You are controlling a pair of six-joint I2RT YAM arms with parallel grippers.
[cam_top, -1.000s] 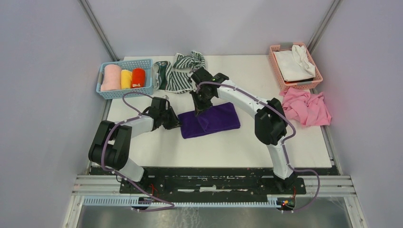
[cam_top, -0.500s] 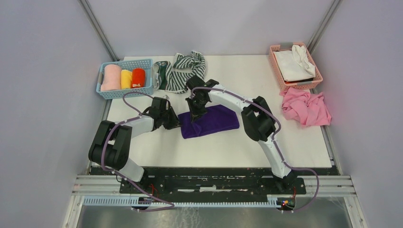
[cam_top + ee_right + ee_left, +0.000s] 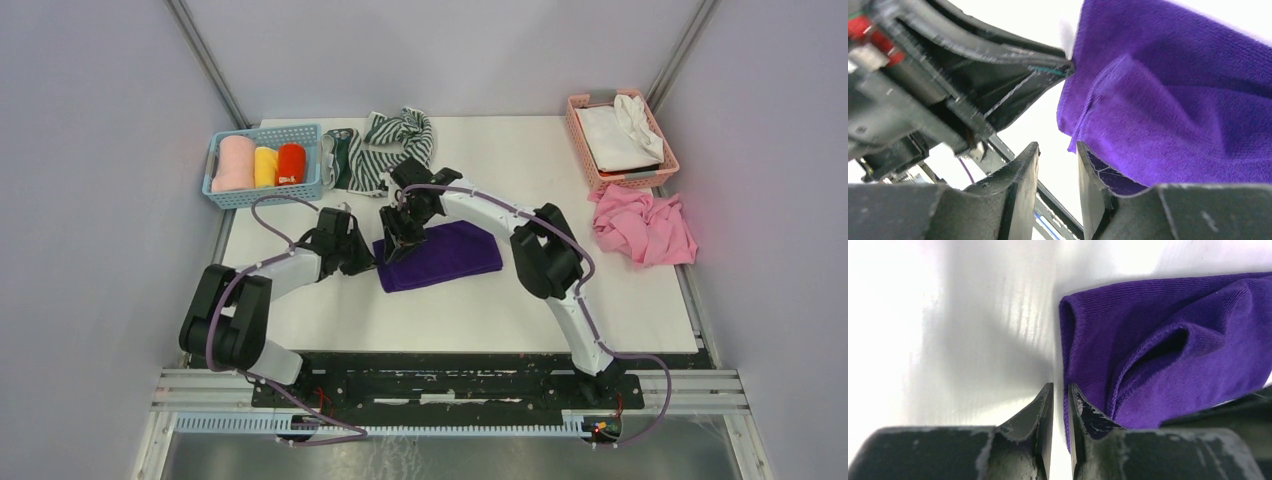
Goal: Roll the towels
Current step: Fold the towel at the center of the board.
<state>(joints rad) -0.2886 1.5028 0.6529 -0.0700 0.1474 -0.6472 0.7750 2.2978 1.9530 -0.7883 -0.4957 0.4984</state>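
Purple cloth (image 3: 440,255) lies folded mid-counter (image 3: 500,310), left gripper (image 3: 1060,387) slightly open at its left hem, right gripper (image 3: 1057,146) parted and empty over that end, so the loose fold could flop open or drag if only left pulls.

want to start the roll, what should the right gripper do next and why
Probably nudge the right gripper onto the left edge of the cloth and close: its jaws stand apart with nothing between them, the hem just beside one finger, and the left gripper sits at that same edge.
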